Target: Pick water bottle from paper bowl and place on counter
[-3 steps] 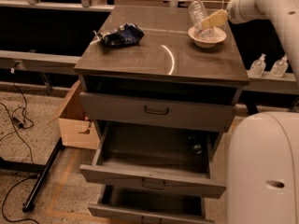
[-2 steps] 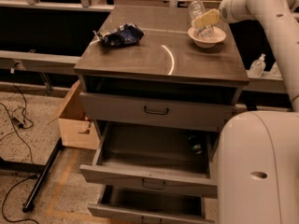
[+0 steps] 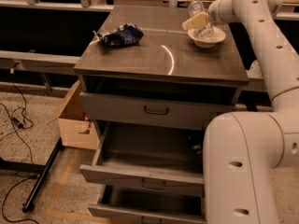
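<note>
Camera view: jaws at water bottle (image 3: 197, 7) in paper bowl (image 3: 214, 40)

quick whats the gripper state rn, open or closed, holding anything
Gripper: at the water bottle that stands in the paper bowl, back right of the counter; open, closed or holding cannot be told.

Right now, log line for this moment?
pincer: at water bottle, over paper bowl | water bottle: in paper bowl | placed on counter: no
</note>
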Available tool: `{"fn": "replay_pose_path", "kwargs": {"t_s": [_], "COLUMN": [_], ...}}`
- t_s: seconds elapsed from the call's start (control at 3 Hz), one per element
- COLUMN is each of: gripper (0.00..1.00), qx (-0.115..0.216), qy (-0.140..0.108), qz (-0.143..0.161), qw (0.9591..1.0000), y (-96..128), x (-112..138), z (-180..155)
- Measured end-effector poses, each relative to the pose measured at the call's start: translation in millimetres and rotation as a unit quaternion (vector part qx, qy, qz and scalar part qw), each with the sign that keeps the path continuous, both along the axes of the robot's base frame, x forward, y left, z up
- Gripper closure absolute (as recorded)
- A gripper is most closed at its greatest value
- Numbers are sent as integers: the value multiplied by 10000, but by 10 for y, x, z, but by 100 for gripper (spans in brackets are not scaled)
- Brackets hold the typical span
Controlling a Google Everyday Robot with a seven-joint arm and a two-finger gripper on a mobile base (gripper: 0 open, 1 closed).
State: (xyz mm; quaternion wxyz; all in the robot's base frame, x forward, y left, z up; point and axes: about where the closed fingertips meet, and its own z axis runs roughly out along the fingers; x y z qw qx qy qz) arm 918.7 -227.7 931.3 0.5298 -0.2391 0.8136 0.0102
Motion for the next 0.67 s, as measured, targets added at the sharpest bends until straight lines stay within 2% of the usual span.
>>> {"fn": "replay_pose_path", "kwargs": {"t_s": [0.33, 0.67], "gripper": [0, 19], "qx": [-124, -200], "qy": [32, 50], "qz": [36, 92], "qw": [9999, 9997], "y": [32, 67], "x": [69, 104], "z": [-108, -178]}}
